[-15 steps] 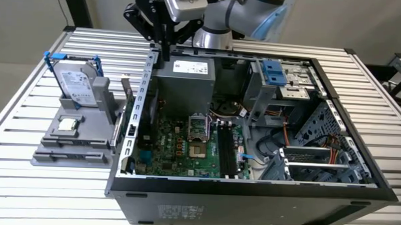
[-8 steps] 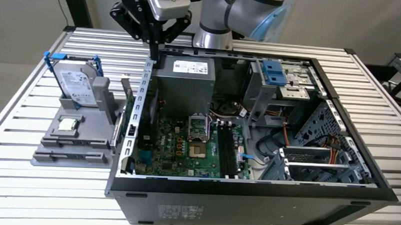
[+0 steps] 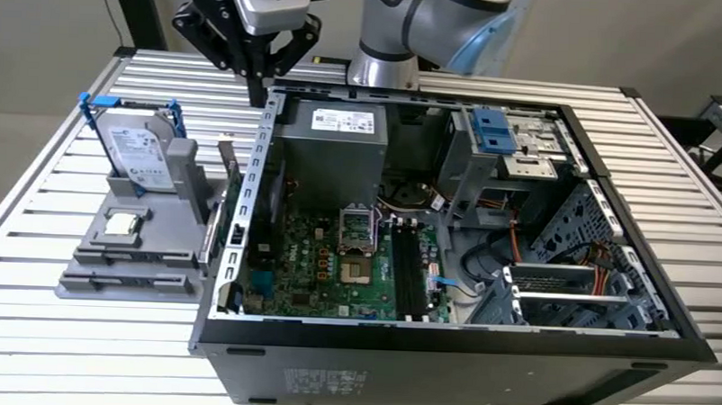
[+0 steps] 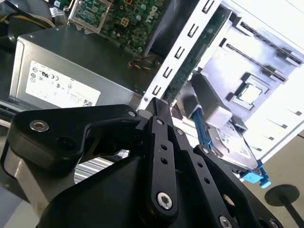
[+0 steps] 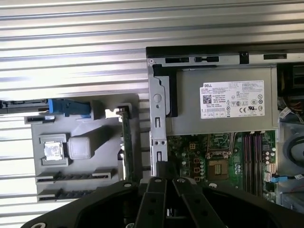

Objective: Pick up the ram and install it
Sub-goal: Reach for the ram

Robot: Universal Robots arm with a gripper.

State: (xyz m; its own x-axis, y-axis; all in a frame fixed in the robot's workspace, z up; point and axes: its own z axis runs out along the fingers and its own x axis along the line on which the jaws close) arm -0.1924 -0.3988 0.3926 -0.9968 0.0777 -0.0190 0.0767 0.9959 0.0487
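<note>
The expansion card is a thin dark green board standing on edge in the grey holder (image 3: 131, 257), tight against the outer wall of the open computer case (image 3: 453, 336). It also appears in the first wrist view (image 5: 127, 142) and the second wrist view (image 4: 197, 52). My gripper (image 3: 259, 93) hangs above the case's back corner on the exterior view's left, well above the expansion card and just behind its far end. Its black fingers meet at the tips with nothing between them, as both wrist views show (image 5: 166, 176) (image 4: 154, 102). The motherboard's black memory slots (image 3: 407, 267) lie inside the case.
On the grey holder, a silver hard drive with blue rails (image 3: 140, 150) stands upright and a small square processor (image 3: 122, 223) lies flat. The power supply (image 3: 333, 147) sits at the back of the case and the drive cage (image 3: 507, 140) rises on the exterior view's right. Everything rests on a slatted metal table (image 3: 44, 335).
</note>
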